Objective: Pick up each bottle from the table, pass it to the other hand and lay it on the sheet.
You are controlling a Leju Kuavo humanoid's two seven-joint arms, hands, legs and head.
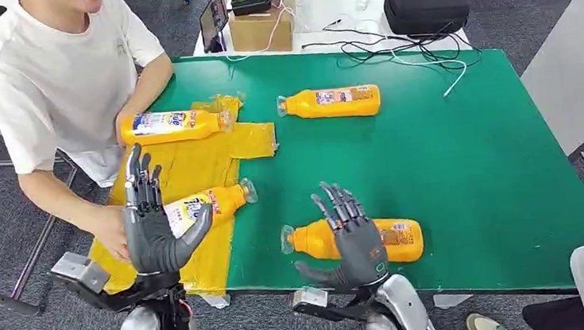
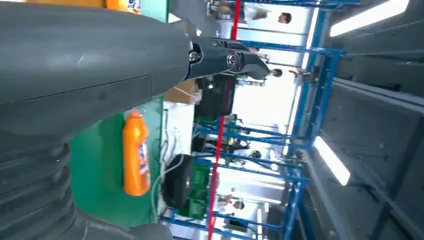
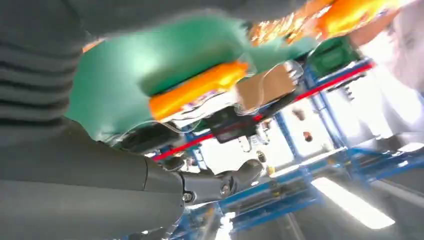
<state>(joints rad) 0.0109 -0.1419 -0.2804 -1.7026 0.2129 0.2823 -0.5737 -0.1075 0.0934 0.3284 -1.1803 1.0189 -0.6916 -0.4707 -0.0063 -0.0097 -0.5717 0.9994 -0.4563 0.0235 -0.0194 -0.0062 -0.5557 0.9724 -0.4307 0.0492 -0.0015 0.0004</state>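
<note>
Both hands empty, fingers spread: right hand (image 1: pixel 351 236) hovers over 1 bottle on the table (image 1: pixel 367 239), left hand (image 1: pixel 152 221) before 1 bottle on the sheet (image 1: pixel 206 206); beyond, a 2nd sheeted bottle (image 1: pixel 174 126), a far bottle (image 1: pixel 331 102) remaining, so roughly half done.

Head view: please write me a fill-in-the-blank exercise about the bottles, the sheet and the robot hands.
1. The number of orange bottles on the table is ____.
2. The sheet under two bottles has the colour ____.
3. The person's hand touches the bottle lying on the ____.
4. The left robot hand and the right robot hand both hold ____.

Missing words: four; yellow; sheet; nothing
</note>
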